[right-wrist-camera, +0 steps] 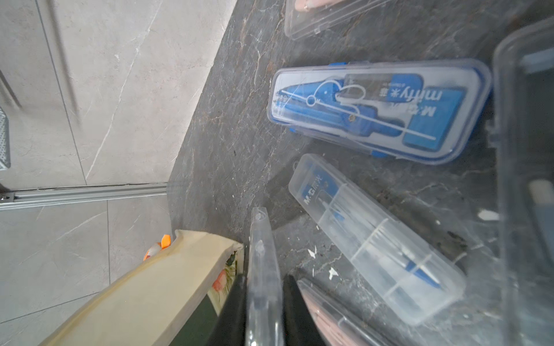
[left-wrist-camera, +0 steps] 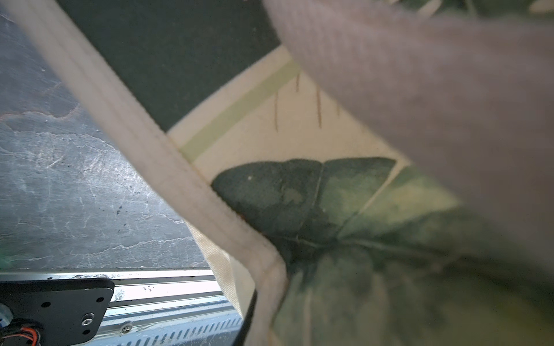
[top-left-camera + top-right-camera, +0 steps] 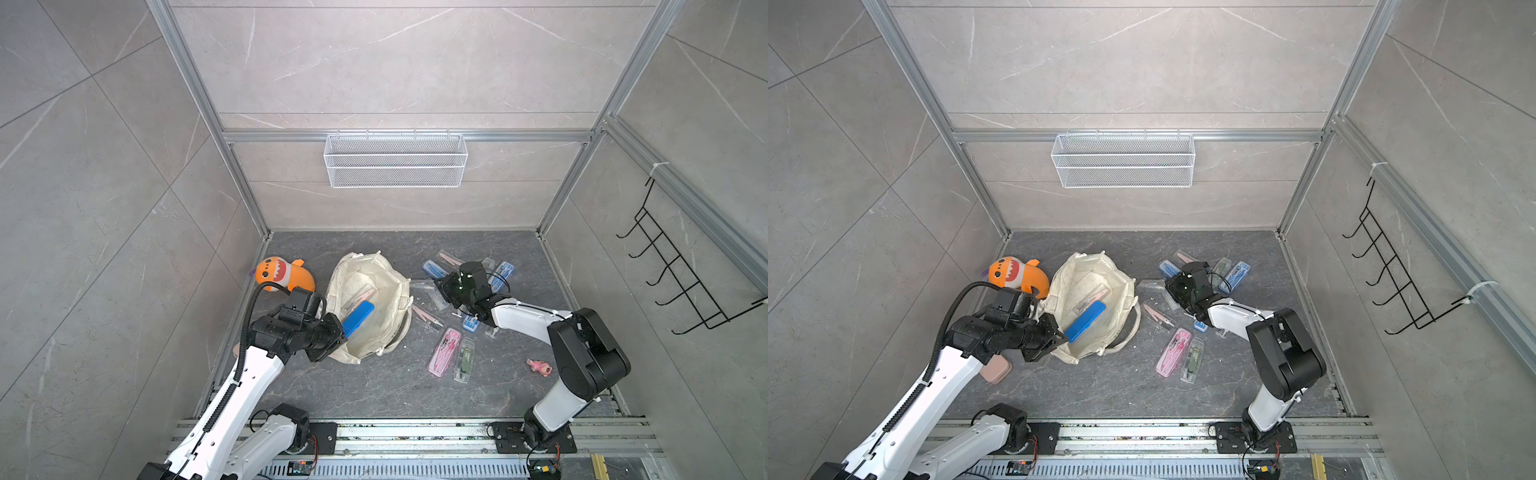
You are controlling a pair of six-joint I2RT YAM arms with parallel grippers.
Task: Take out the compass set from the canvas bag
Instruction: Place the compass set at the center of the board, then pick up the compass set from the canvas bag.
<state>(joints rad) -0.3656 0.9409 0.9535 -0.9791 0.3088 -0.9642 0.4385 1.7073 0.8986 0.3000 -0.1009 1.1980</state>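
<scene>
In both top views the cream-white canvas bag (image 3: 390, 291) (image 3: 1118, 286) lies on the dark stone tabletop (image 3: 374, 386), mouth open upward, directly ahead of the left gripper (image 3: 340, 332). That gripper's tips sit at the bag's near rim, covered by its own black body. Its jaws are closed together, but I cannot tell whether cloth lies between them. Just past those tips, inside the bag, a solid blue oblong box (image 3: 358, 318) has its near end at the rim. Beyond it lies a clear case with a pink tool (image 3: 359, 296). The bag sits between this gripper and the right gripper (image 3: 441, 287); what the right one carries is too faint to read here. More clear cases lie scattered around its wrist, some partly hidden by the arm.

In the left wrist view only a sliver of a black finger shows, at the bottom edge. A blurred fold of pale cloth right at the lens fills much of the frame. Past it are a cream webbing handle (image 2: 150, 155) and the bag's dark green leaf print (image 2: 299, 203).

In the right wrist view the two black fingers (image 1: 233, 311) are clamped on a clear slim plastic case (image 1: 262, 254) standing on edge. Its contents cannot be made out, and its end nearest the wrist is cut off. On one side of the fingers is the bag's wall. On the other lies a frosted clear case with a blue tool (image 1: 374, 239) and, farther out, a blue compass set in a clear-lidded case (image 1: 377, 110). Other cases are cropped at the frame's edges.
</scene>
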